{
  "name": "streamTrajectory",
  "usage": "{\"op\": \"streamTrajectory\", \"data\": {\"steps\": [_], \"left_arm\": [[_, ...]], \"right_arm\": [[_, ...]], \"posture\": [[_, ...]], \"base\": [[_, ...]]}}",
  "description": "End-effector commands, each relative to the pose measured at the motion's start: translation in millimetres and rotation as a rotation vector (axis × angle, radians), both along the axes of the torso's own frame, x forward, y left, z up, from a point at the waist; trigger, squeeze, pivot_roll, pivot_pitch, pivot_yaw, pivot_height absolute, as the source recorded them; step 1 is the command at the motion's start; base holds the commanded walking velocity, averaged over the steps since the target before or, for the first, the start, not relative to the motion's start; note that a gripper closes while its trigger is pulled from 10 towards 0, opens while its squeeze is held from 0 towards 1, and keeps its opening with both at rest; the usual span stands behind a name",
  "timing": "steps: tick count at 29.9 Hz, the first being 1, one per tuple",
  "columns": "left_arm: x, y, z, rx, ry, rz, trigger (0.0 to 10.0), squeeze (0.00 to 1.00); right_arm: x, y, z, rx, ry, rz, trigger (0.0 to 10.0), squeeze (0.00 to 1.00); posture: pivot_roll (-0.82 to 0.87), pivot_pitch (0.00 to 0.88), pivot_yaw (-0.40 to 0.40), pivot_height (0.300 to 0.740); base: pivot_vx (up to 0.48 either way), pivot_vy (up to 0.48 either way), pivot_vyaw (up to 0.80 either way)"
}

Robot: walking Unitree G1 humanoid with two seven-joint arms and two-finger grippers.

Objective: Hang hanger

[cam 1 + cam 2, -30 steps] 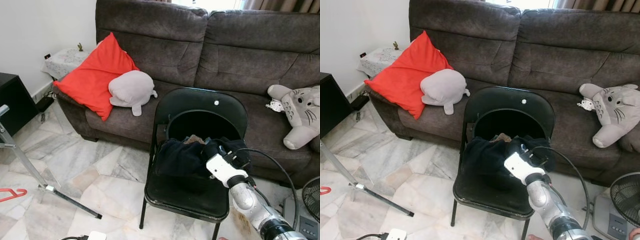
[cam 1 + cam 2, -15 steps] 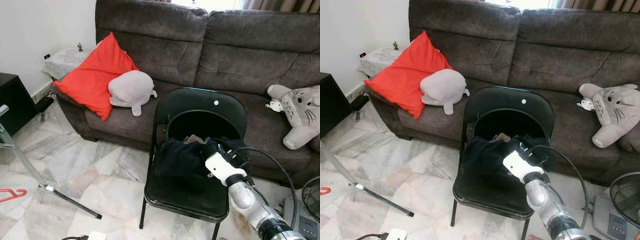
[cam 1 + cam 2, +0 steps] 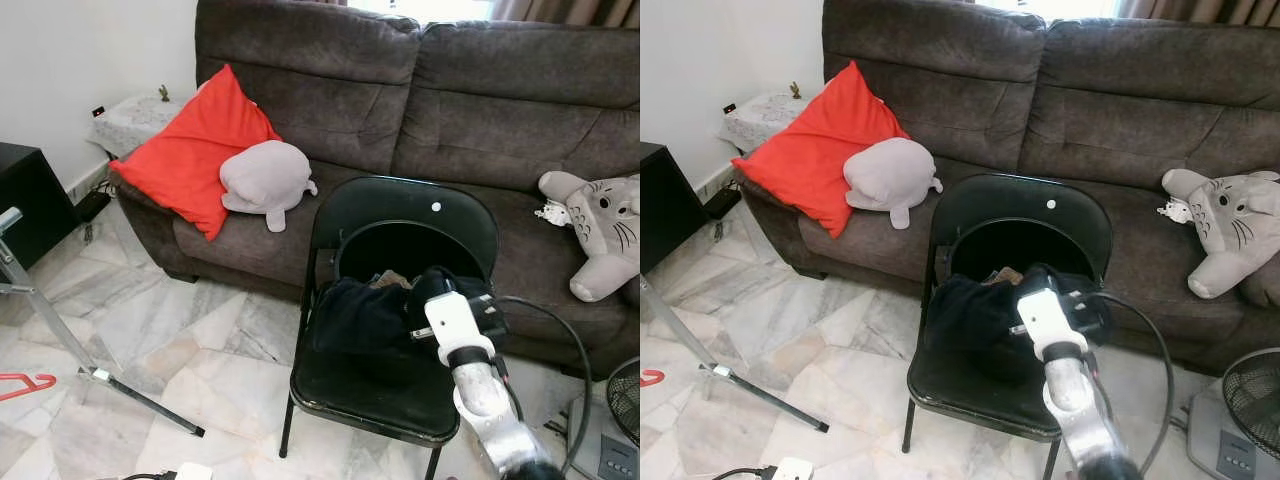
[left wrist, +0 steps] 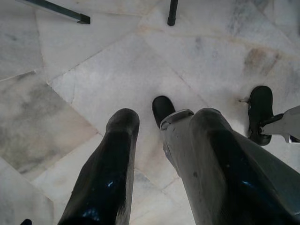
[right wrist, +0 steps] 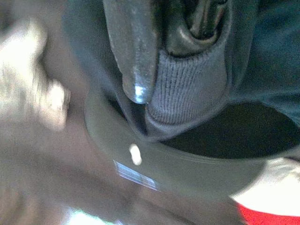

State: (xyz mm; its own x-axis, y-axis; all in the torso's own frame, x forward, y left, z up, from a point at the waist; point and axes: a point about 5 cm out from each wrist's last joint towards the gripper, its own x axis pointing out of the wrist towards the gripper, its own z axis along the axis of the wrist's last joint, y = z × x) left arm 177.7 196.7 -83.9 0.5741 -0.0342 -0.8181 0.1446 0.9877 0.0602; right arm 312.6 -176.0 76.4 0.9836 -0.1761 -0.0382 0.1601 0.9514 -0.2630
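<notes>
Dark navy clothing (image 3: pixel 365 312) lies heaped at the back edge of the black metal folding chair's seat (image 3: pixel 370 395), and my right gripper (image 5: pixel 164 70) is clamped on its ribbed knit edge. That chair stands before the brown fabric sofa (image 3: pixel 480 110). Over the pale marble floor (image 4: pixel 117 70) my left gripper (image 4: pixel 157 154) hangs with its fingers apart, holding nothing. At the floor's left edge lies a red plastic hanger (image 3: pixel 22 385), well apart from the chair.
</notes>
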Motion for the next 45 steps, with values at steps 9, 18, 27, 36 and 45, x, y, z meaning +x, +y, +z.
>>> {"op": "streamTrajectory", "data": {"steps": [9,18,27,36,45], "left_arm": [[-5.8,0.2,-3,0.004,0.025,-0.024,10.0,0.0],[-8.2,0.0,-4,0.003,0.03,-0.025,10.0,0.0],[-9.0,0.7,-4,0.005,0.03,-0.027,10.0,0.0],[-11.0,-0.2,-5,0.001,0.038,-0.03,10.0,0.0],[-13.6,6.2,-5,0.028,0.045,-0.023,10.0,0.0]], "right_arm": [[-23.6,0.9,38,0.229,0.006,-0.043,0.0,0.0],[-29.9,5.7,80,0.108,-0.077,-0.026,0.0,0.0],[-31.3,9.9,105,0.024,-0.151,-0.004,0.0,0.0],[-32.3,1.5,81,0.105,-0.008,-0.086,10.0,0.0],[-29.2,7.3,85,0.169,-0.068,-0.1,10.0,0.0]], "posture": [[0.01,0.028,-0.005,0.74],[0.0,0.0,-0.007,0.74],[-0.01,0.0,-0.004,0.74],[-0.01,0.0,-0.004,0.74],[0.0,0.0,0.016,0.74]], "base": [[0.0,0.0,0.0],[0.0,0.0,0.0],[0.0,0.0,0.0],[0.0,0.0,0.0],[0.0,0.0,0.0]]}}
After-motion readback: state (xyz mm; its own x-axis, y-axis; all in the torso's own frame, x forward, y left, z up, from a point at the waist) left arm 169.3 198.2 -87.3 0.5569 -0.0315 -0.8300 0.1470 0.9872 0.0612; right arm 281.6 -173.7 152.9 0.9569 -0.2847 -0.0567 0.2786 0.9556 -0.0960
